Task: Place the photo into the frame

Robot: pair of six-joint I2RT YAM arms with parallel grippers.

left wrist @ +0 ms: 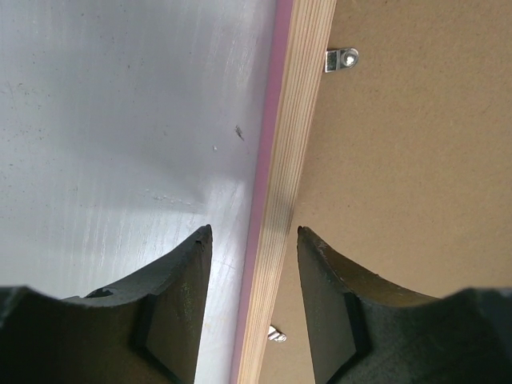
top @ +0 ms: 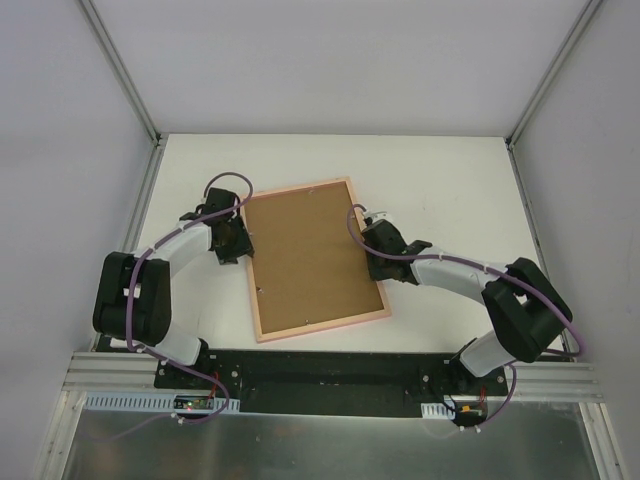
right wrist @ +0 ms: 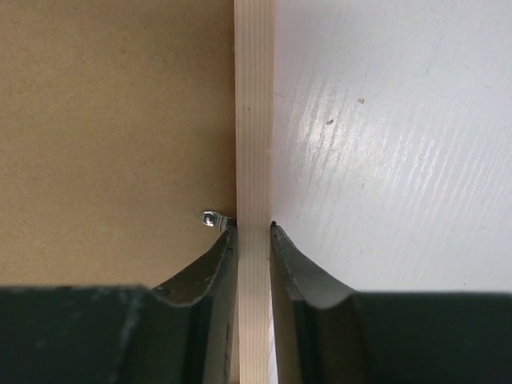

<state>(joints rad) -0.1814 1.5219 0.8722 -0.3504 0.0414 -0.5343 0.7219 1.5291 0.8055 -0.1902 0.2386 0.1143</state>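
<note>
Frame (top: 324, 327) lay back-up on the middle of the bench (top: 450, 190), where we saw our right hand (right wrist: 254, 226) clenched on its right rail and our left hand (left wrist: 254, 240) released, straddling the left rail.

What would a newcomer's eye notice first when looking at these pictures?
The frame lies face down in the middle of the white table, its brown backing board showing inside the pink border. The right end effector pinches the frame's right edge, while the left end effector straddles the left edge with fingers apart.
</note>
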